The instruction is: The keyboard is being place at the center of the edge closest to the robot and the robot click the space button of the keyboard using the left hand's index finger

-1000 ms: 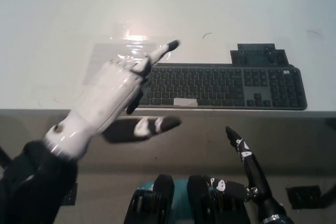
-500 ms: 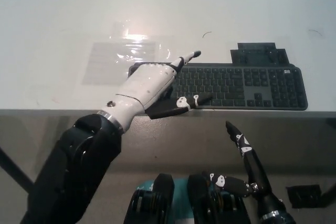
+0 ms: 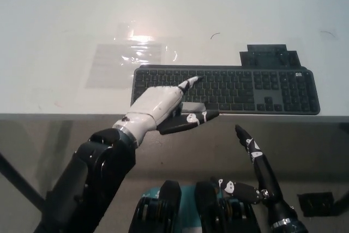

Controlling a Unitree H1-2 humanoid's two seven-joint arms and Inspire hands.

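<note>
Keyboard (image 3: 245, 88) lies flat on table (image 3: 65, 15), along its near edge. Left hand (image 3: 161, 107) crosses that edge, empty, index finger extended over the keys, thumb splayed. Right hand (image 3: 256, 173) rests below that edge, fingers spread, empty.

This looks like a lab or a test room, not a home. A plain white table (image 3: 54, 15) is seen, with a dark keyboard (image 3: 245, 88) laid near its front edge. A clear plastic sheet (image 3: 128, 61) is stuck flat on the tabletop. A bare grey floor (image 3: 305, 151) is seen below.
</note>
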